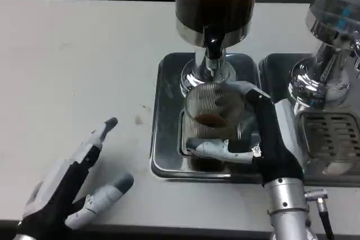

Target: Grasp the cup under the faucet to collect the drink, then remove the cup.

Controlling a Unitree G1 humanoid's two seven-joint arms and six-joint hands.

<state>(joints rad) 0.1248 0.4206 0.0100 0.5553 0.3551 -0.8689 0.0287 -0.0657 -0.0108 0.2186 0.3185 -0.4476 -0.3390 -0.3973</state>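
A clear ribbed cup [209, 108] with a little brown drink in its bottom stands on the steel drip tray [166, 116], right under the black faucet [212, 42] of the dark drink dispenser [216, 1]. My right hand [256, 133] grips the cup, with one finger [216, 149] across its near side and others around its far right side. My left hand [73, 181] is held open above the white table at the lower left, fingers spread and well apart from the tray.
A second chrome dispenser [332, 32] stands at the right over its own drip tray with a slotted grate [332, 139]. White table top spreads to the left of the trays. The table's front edge runs along the bottom.
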